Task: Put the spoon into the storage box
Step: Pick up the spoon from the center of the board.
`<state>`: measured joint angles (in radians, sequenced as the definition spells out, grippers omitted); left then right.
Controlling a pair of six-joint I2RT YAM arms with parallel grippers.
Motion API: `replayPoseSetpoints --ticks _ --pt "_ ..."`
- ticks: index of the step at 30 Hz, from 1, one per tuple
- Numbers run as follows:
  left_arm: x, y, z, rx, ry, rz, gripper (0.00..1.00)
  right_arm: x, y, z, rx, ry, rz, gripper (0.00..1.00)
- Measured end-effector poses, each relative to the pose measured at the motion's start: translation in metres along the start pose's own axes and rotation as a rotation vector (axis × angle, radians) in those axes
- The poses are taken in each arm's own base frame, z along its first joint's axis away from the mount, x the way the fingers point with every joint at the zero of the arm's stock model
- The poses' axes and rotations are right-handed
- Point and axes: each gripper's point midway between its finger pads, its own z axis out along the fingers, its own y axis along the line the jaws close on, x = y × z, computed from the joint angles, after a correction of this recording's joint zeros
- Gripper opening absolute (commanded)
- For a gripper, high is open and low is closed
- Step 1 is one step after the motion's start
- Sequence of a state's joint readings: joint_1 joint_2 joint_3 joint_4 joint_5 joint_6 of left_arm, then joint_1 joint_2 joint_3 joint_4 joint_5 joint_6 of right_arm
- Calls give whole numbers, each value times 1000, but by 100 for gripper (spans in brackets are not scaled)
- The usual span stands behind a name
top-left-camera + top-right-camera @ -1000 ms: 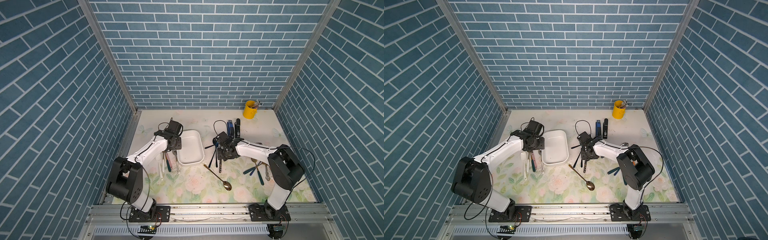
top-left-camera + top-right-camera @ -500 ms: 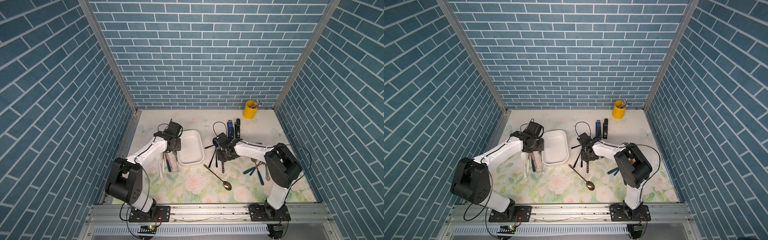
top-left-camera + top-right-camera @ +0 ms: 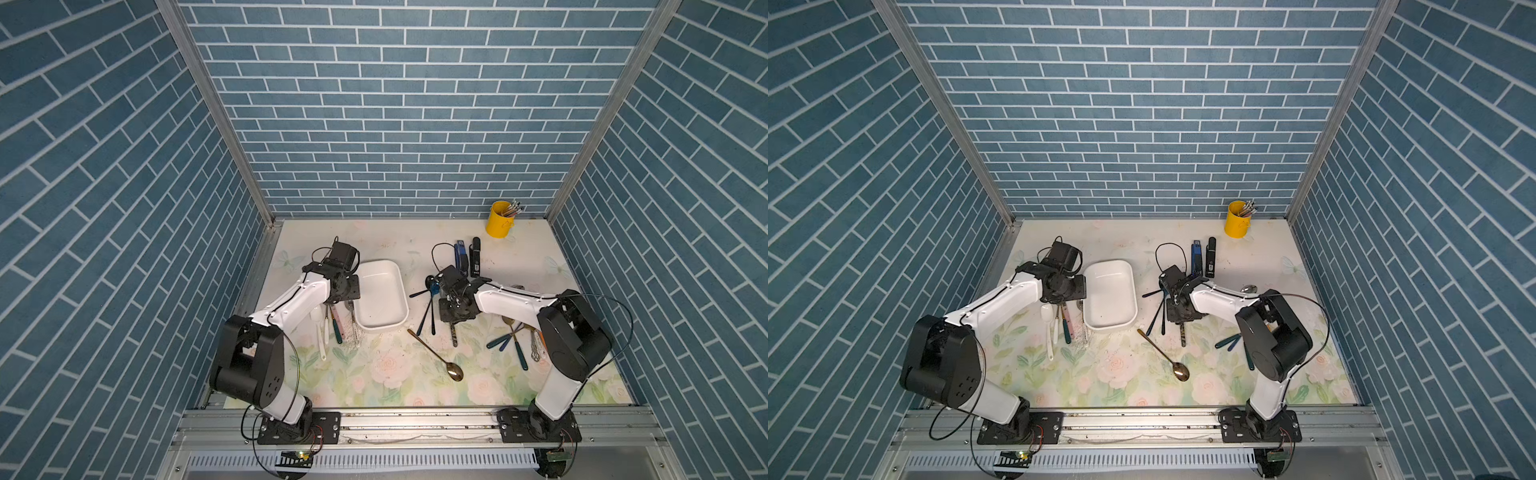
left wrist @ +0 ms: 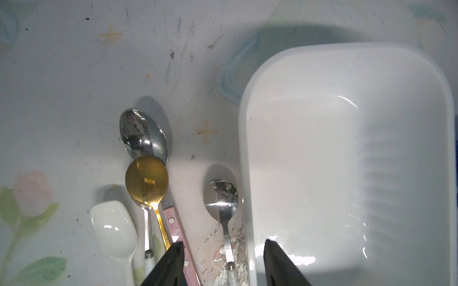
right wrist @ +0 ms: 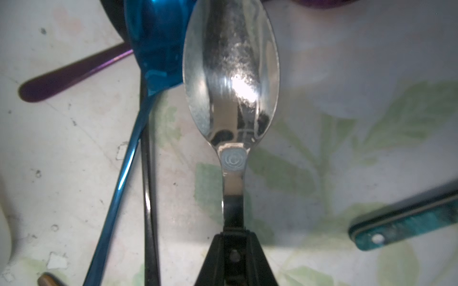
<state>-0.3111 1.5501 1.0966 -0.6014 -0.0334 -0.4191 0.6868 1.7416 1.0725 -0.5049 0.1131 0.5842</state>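
Floral counter (image 3: pixel 374 374) inspected.
My right jaws clamp silver metal spoon (image 5: pixel 230 74); left jaws apart astride white plastic storage box (image 4: pixel 309 161) rim.

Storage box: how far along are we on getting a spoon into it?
Done: nothing; the shallow white plastic storage box is empty. In hand: the right tool is shut on the neck of a silver metal spoon; whether it has left the table I cannot tell. The left tool hangs open over the box's rim. Left: lift the spoon, carry it across, release it in the box.

Storage box (image 3: pixel 380 295) left of spoon (image 5: pixel 230 74), cup (image 3: pixel 498 219) behind.
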Motion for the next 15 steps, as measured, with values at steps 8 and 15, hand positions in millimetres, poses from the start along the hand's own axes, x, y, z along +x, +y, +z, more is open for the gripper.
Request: replayPoseSetpoints --ticks 8,15 --pt "-10 -3 3 115 -8 -97 57 -42 13 -43 -25 -84 -40 9" --pt "0 29 12 168 24 -265 57 -109 63 -106 -133 -221 -105 9"
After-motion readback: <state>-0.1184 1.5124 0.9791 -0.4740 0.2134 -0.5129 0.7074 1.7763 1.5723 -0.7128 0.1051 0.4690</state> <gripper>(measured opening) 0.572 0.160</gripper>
